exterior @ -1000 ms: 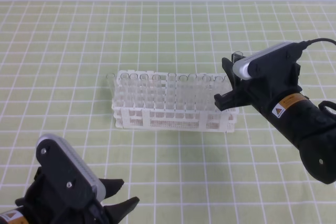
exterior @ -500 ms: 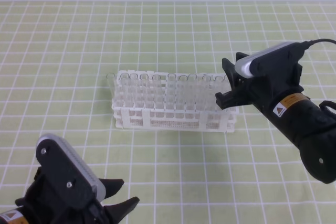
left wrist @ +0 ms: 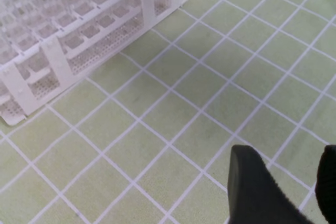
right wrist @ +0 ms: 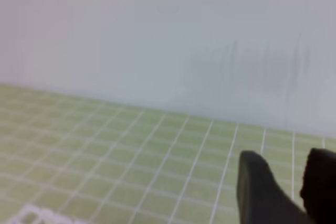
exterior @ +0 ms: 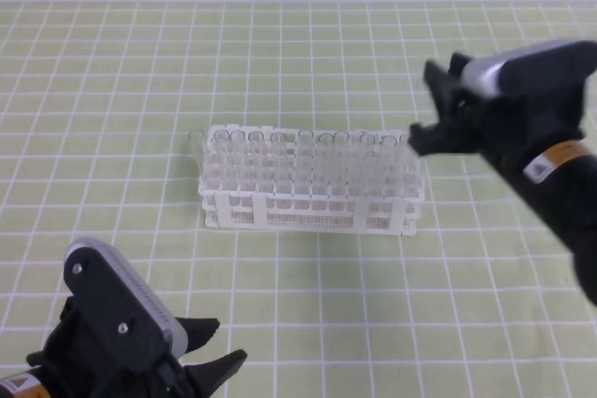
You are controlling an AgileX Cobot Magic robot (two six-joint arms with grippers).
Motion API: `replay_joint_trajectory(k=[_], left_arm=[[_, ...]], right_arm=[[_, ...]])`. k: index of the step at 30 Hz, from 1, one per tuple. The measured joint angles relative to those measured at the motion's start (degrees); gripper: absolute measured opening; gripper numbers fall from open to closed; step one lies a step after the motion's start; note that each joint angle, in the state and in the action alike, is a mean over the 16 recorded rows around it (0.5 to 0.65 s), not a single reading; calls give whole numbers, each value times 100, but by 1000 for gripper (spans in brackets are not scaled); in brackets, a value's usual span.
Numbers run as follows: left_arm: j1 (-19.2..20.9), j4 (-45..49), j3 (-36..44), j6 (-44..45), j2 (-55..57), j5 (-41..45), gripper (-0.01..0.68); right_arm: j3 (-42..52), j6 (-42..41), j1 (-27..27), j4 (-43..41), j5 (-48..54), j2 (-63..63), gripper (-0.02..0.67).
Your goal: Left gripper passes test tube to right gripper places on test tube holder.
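The black, grey-capped right gripper (exterior: 431,111), jaws parted and empty, hovered at three o'clock of the white lattice test tube holder (exterior: 308,204), nearer than the black, equally empty, part-open left gripper (exterior: 216,349).

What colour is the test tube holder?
White; the test tube holder shows best in the exterior high view.

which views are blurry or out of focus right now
Exterior high: right gripper smeared by motion blur, test tube holder and left gripper sharp. Right wrist: soft all over, fingers hazy. Left wrist: fairly sharp, the holder slightly washed out.
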Motion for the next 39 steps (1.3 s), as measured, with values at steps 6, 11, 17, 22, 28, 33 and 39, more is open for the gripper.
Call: replay_joint_trajectory(k=[6, 11, 17, 22, 28, 33, 39], left_arm=[[0, 2, 0, 1, 2, 1, 250], [0, 4, 1, 1, 2, 0, 250], [0, 5, 1, 2, 2, -2, 250], [0, 4, 1, 1, 2, 0, 250], [0, -4, -1, -1, -2, 6, 250], [0, -7, -1, -2, -2, 9, 250], [0, -11, -2, -3, -4, 12, 250]], right_arm=[[0, 0, 0, -320, 686, -915, 74], [0, 0, 0, -839, 1639, -1851, 10], [22, 0, 0, -1502, 3132, -3012, -13], [102, 2, 0, -1853, 4379, -3929, -15], [212, 28, -9, -2143, 5536, -4778, -15], [314, 112, -245, -2265, 6009, -5320, -15], [600, 211, -973, -2135, 5966, -5817, -15]])
